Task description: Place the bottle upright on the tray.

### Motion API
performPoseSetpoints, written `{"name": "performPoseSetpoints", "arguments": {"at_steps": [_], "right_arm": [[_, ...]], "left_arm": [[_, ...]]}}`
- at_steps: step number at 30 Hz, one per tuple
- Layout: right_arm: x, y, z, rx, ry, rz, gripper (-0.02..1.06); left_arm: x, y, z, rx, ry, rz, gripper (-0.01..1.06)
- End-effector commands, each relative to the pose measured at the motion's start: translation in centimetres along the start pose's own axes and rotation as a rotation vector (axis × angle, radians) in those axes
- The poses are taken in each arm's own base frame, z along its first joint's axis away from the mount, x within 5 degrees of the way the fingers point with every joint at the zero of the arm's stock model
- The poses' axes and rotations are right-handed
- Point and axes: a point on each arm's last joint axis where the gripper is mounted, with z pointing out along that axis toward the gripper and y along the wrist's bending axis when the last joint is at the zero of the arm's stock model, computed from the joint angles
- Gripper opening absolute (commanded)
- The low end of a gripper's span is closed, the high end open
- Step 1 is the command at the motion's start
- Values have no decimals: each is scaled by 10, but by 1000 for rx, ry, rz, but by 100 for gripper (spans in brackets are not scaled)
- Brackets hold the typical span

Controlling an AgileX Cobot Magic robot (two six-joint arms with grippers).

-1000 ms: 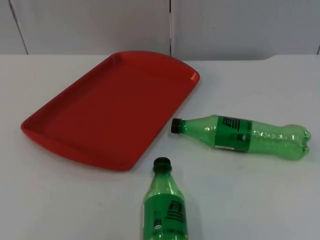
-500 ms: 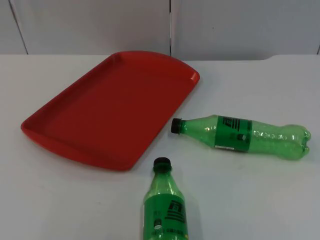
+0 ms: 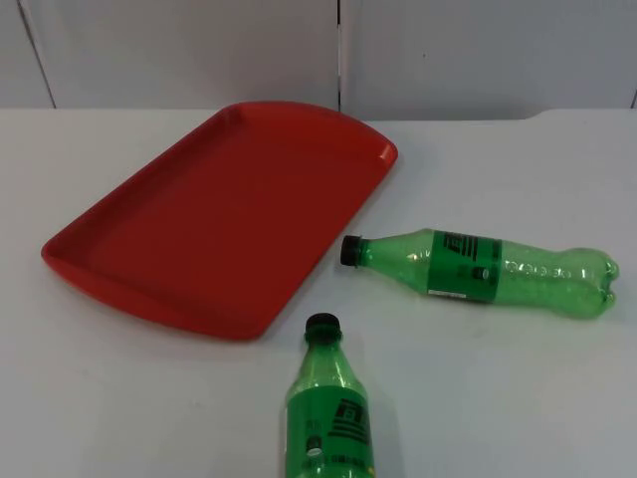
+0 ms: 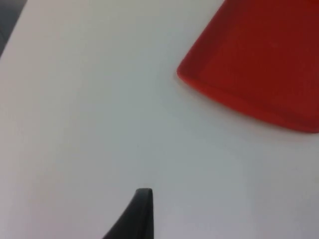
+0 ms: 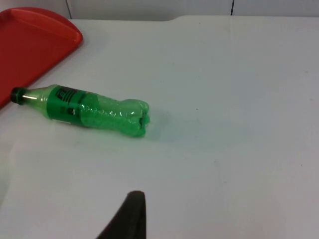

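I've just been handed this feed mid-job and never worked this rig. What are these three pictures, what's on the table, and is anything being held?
It is a two-armed robot at a white table. One picture looks down from a fixed camera; the other two come from cameras on each wrist. On the table lie a red tray with nothing on it and two green bottles, both on their sides: one beside the tray, cap toward it, one nearer the camera. The left gripper hangs over bare table near the tray's corner; the right gripper looks toward the bottle beside the tray. Neither holds anything.
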Motion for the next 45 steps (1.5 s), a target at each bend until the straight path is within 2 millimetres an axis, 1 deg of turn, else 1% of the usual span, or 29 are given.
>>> {"name": "performPoseSetpoints", "arguments": {"at_steps": [1,9,13,16,17,21,22,25,27,28,33,40,45], "right_arm": [[1,0,1,3,-4,4,105],[1,0,1,3,-4,4,105],[1,0,1,3,-4,4,105],[1,0,1,3,-4,4,105],[1,0,1,3,-4,4,105],[1,0,1,3,-4,4,105],[1,0,1,3,-4,4,105],[1,0,1,3,-4,4,105],[1,0,1,3,-4,4,105],[1,0,1,3,-4,4,105],[1,0,1,3,-4,4,105],[1,0,1,3,-4,4,105],[1,0,1,3,-4,4,105]], "left_arm": [[-3,-2,2,21,13,-17,105],[-11,-5,17,53,109,-37,105],[-16,-10,25,95,159,-31,105],[-25,-16,29,163,195,-16,105],[-25,-16,29,163,195,-16,105],[-43,-20,36,202,226,-16,105],[-43,-20,36,202,226,-16,105],[-54,-24,41,244,258,-3,105],[-60,-25,45,250,296,7,105],[-60,-25,45,250,296,7,105],[-79,-27,53,268,327,12,105],[-91,-27,61,268,345,11,105],[-99,-28,72,272,378,6,105]]}}
